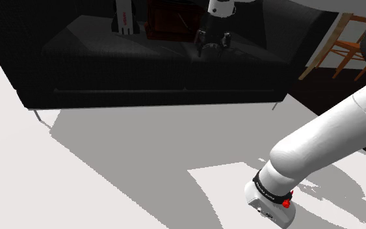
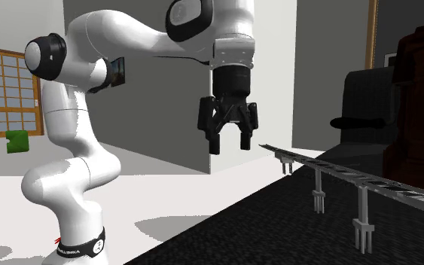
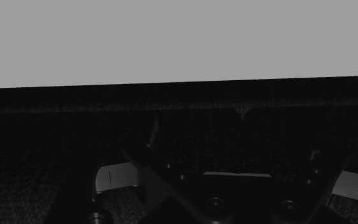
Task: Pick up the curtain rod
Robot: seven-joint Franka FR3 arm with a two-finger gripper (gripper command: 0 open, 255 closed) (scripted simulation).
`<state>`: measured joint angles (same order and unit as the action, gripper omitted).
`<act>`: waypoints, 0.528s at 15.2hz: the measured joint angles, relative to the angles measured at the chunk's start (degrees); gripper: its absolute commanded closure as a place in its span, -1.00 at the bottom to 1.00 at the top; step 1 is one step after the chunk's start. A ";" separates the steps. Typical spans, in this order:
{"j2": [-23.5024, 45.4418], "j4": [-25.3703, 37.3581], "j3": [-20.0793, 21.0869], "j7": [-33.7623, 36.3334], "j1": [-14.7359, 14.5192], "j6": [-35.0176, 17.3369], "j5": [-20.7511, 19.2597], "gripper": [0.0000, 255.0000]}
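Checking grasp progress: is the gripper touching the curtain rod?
Apart. The second exterior view shows a clear gap between the open gripper and the near end of the curtain rod.

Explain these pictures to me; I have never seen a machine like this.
It is a simulated white robot arm with dark joints, ending in a black two-finger gripper. One picture looks over its shoulder, one from low beside the furniture, and one from a camera on the hand. The gripper hangs open above a black sofa and holds nothing. On the seat is a long thin grey curtain rod, standing on its small brackets, off to one side of the gripper and untouched.
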<state>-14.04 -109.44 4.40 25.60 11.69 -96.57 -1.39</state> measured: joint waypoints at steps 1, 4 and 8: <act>1.63 2.34 -0.20 2.06 0.60 0.40 -0.07 -1.00; 6.32 8.55 -0.94 8.16 2.25 0.98 -0.30 -1.00; 13.57 18.70 -2.35 16.02 4.21 2.59 -0.53 -1.00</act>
<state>-0.47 -90.74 2.04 41.62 15.90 -93.99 -1.92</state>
